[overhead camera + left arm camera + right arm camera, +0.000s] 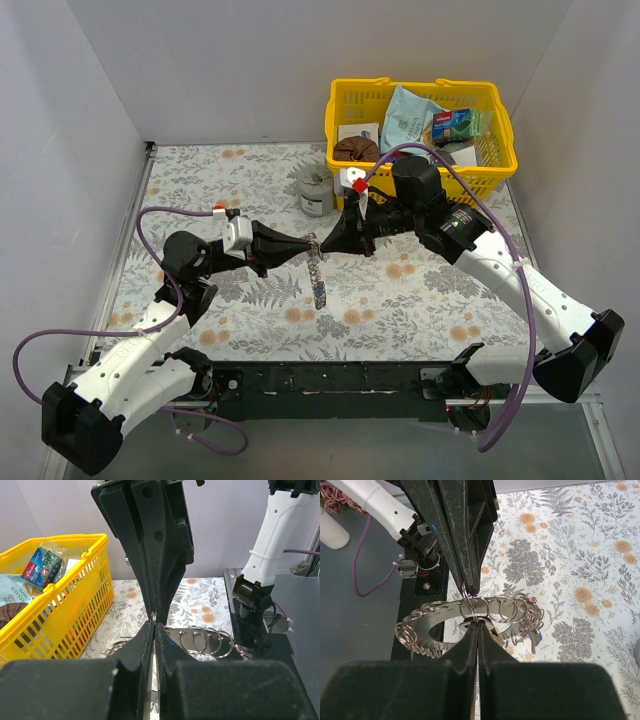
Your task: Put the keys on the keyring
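Note:
The keyring (319, 280) is a flat silvery toothed loop strung with many small split rings. It hangs edge-on between the two grippers above the table's middle. In the right wrist view the keyring (427, 625) curves across the frame, with small rings bunched at its right end (532, 625). My left gripper (309, 243) is shut on one small split ring of it; its tips also show in the right wrist view (470, 586). My right gripper (328, 243) faces it, shut on a key's flat head (464, 626) at that same ring. In the left wrist view several rings (200, 641) show to the right of the left gripper (154, 629).
A grey tin cup (316, 190) stands behind the grippers. A yellow basket (505, 160) of packets sits at the back right; it also shows in the left wrist view (75, 590). The flowered tablecloth (250, 310) ends at a black front rail.

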{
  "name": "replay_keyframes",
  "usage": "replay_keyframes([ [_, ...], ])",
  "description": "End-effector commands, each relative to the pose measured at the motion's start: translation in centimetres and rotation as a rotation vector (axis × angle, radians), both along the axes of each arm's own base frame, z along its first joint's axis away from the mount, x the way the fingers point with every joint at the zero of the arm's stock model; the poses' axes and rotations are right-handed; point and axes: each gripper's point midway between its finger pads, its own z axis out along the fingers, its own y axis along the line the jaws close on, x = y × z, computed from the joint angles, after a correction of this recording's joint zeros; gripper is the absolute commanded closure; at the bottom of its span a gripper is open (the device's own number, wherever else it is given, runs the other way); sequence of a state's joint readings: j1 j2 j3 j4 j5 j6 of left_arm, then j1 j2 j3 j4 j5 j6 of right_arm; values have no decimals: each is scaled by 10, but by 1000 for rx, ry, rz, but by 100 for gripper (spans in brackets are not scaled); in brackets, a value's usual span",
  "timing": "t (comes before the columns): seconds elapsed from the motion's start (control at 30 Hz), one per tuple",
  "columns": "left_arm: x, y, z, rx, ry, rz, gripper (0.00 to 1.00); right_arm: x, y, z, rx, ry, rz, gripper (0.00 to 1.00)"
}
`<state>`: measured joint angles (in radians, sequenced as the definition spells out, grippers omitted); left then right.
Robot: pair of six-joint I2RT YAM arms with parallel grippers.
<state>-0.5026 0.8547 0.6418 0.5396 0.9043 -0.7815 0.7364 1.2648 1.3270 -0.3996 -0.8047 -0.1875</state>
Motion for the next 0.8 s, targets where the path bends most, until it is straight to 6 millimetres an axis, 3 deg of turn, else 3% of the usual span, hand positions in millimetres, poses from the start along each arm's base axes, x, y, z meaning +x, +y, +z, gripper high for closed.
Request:
replay_keyframes([
  [0.0,-6,2,15,-35,-65,-11,100,-1,2,1,21,-12,29,99],
  [0.4,-16,0,16,-33,-82,-69,100,2,9,-15,-3,19,65,99],
  [0.77,-24,-1,16,-30,-93,-113,100,3,13,-15,6,11,95,99],
])
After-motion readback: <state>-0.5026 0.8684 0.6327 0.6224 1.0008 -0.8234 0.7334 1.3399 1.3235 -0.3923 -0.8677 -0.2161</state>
